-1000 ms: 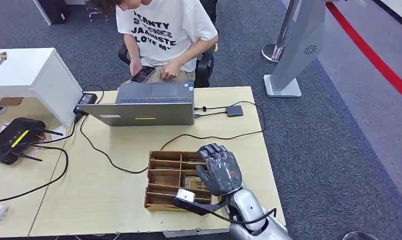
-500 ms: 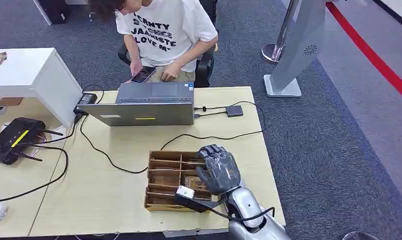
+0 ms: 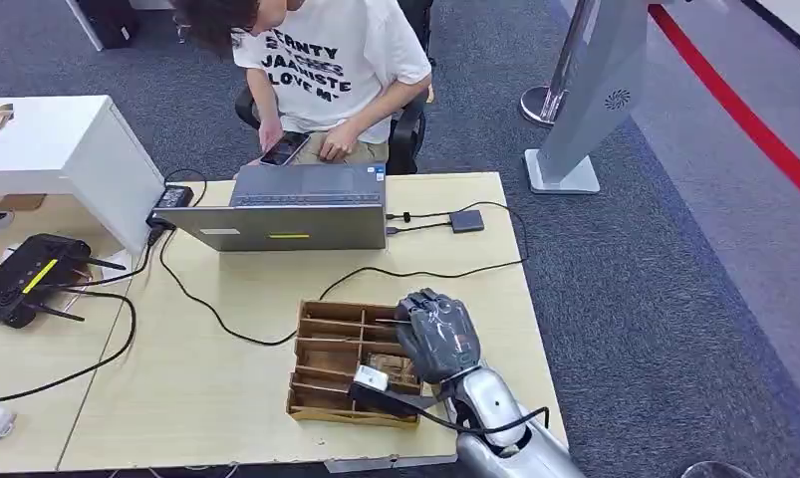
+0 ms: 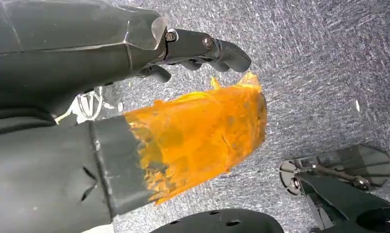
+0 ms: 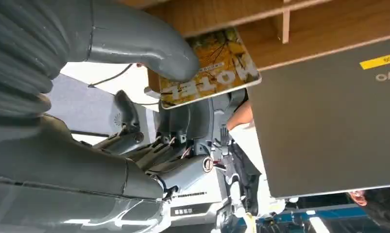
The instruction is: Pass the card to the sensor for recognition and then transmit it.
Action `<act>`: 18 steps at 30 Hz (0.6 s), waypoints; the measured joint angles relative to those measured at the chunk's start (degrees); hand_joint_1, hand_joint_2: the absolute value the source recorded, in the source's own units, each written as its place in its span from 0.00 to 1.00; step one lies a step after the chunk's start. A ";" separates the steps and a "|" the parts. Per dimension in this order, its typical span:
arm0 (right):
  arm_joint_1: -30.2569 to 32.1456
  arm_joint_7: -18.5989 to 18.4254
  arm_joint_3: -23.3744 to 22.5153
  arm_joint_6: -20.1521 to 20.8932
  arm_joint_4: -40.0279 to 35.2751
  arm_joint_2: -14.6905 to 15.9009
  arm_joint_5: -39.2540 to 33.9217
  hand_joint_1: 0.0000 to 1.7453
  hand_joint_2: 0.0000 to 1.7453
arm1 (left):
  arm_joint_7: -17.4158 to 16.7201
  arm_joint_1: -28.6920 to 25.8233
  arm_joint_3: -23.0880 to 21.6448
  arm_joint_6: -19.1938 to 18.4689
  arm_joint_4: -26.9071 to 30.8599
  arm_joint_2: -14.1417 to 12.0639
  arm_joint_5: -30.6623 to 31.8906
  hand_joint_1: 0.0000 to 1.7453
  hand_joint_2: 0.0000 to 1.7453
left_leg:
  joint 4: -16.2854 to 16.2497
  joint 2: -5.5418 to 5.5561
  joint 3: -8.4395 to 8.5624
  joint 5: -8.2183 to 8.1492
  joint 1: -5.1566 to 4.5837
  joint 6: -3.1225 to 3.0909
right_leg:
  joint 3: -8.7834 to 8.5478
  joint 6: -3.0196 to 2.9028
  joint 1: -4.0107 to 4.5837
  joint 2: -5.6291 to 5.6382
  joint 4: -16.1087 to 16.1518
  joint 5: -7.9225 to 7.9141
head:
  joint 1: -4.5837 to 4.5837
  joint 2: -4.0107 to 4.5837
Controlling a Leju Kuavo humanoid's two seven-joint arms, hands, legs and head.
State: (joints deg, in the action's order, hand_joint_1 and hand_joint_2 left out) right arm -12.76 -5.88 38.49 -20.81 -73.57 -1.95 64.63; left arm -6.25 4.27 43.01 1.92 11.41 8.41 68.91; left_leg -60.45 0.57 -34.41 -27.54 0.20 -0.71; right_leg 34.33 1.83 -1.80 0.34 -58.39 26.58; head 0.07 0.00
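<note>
A wooden divided tray (image 3: 326,358) lies near the table's front edge. My right hand (image 3: 437,337) is curled over its right compartments. In the right wrist view a yellow card (image 5: 217,65) printed with leaves and letters is tilted up out of the tray (image 5: 329,24). My thumb (image 5: 149,46) presses on its face and the darker fingers (image 5: 183,174) curl under its edge. A small dark square sensor (image 3: 466,220) lies at the back right of the table, wired to the laptop. My left hand (image 4: 134,121) hangs over carpet, holding nothing, thumb wrapped in orange tape.
A grey laptop (image 3: 296,214) stands behind the tray, with black cables running across the table (image 3: 206,398). A person (image 3: 326,60) sits behind it holding a phone. A black router (image 3: 27,274) and a white cabinet (image 3: 57,139) are at the left. A grey stand's base (image 3: 562,169) is on the floor at right.
My right hand has sunk a little toward the tray's right side and its fingers have curled in more. The person has leaned slightly.
</note>
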 joint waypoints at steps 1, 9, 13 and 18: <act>-0.04 0.00 -0.04 0.02 0.04 0.00 0.00 0.94 1.00 | 0.00 0.00 0.00 0.00 0.00 0.00 0.00 0.00 0.00 | 0.00 0.00 0.00 0.00 0.00 0.00 | 0.00 0.00 0.00 0.00 0.00 0.00 | 0.00 0.00; -0.14 -0.09 -0.48 0.17 0.28 -0.04 -0.02 0.93 1.00 | 0.00 0.01 0.00 0.02 0.00 0.00 0.15 0.00 0.00 | 0.00 -0.01 0.00 0.00 0.00 0.00 | 0.01 0.00 0.00 0.00 0.00 0.00 | 0.00 0.00; 0.01 -0.09 -0.50 0.24 0.42 -0.07 -0.02 0.93 1.00 | 0.00 0.03 0.00 0.02 0.00 0.00 0.15 0.00 0.00 | 0.00 -0.01 0.00 0.00 -0.01 0.00 | 0.01 0.00 0.01 0.00 0.00 0.00 | 0.00 0.00; 0.04 -0.07 -0.50 0.24 0.70 -0.17 -0.02 0.94 1.00 | 0.00 0.05 0.00 0.02 0.00 0.00 0.15 0.00 0.00 | 0.00 -0.02 0.02 0.00 0.00 0.00 | 0.01 0.00 0.01 0.01 0.00 0.00 | 0.00 0.00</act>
State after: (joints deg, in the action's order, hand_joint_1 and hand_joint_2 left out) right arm -12.72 -5.95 37.99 -20.57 -72.87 -2.12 64.61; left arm -6.25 4.31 43.01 1.95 11.41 8.41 69.07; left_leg -60.45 0.55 -34.39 -27.55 0.20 -0.71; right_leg 34.34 1.83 -1.80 0.35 -58.39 26.57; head 0.07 0.00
